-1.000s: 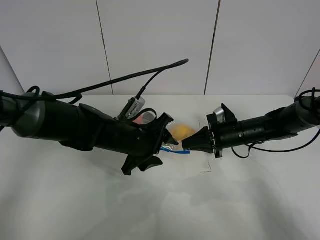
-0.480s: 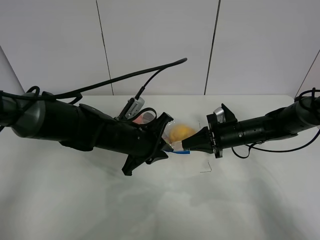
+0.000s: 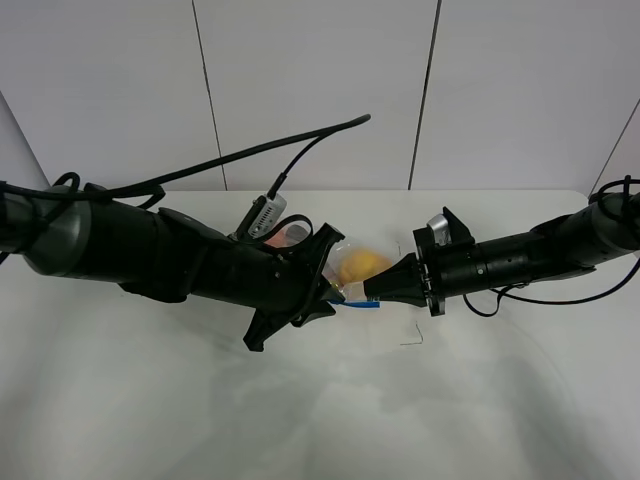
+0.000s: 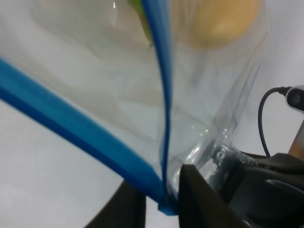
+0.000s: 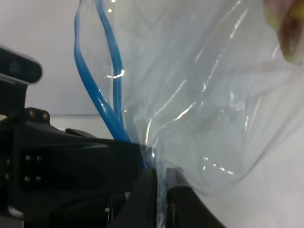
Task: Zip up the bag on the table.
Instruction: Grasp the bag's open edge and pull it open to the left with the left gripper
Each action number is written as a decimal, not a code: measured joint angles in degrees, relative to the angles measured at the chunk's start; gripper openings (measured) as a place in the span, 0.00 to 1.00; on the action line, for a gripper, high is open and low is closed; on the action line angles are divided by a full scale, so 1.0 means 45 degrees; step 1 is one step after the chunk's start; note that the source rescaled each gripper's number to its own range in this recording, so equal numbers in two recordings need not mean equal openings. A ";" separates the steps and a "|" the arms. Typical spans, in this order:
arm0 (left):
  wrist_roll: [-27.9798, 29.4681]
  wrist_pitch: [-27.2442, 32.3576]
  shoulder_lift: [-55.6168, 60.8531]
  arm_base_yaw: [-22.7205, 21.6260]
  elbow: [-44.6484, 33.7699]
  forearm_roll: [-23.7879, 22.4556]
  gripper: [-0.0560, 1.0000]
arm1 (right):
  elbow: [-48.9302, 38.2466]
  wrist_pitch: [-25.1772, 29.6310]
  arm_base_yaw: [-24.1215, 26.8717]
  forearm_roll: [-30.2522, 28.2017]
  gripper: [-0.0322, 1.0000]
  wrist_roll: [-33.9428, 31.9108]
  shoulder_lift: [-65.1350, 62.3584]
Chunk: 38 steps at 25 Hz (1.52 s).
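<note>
The clear plastic bag (image 3: pixel 352 283) hangs between my two grippers just above the white table (image 3: pixel 300 400). An orange fruit (image 3: pixel 362 265) shows through it, and its blue zip strip (image 3: pixel 364 304) runs along the lower edge. My left gripper (image 3: pixel 335 288) is shut on the end of the blue zip strip (image 4: pixel 71 128); its pinch point shows in the left wrist view (image 4: pixel 161 192). My right gripper (image 3: pixel 371 290) is shut on the bag's clear plastic (image 5: pixel 199 95) next to the strip (image 5: pixel 97 95); its closed tips show in the right wrist view (image 5: pixel 160 179). The eggplant is hidden.
Both black arms meet at the table's middle, tip to tip. A black cable (image 3: pixel 250 155) arcs above the left arm. A white panelled wall (image 3: pixel 320 90) stands behind the table's far edge. The right arm's cable (image 4: pixel 263 109) shows in the left wrist view.
My left gripper's fingers closed onto the zip strip's end since one second ago and shifted slightly toward the bag. The right arm has held still.
</note>
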<state>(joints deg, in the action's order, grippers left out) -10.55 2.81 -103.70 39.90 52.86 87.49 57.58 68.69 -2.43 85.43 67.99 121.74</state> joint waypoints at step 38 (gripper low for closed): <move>0.0055 0.2576 0.1352 -0.6850 -0.0012 -0.3371 0.05 | 0.0000 0.0018 -0.0010 0.0562 0.03 0.0000 0.0000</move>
<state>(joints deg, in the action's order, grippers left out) -10.30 14.40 -97.62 9.08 52.81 72.32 57.58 68.77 -2.48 87.96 67.99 121.74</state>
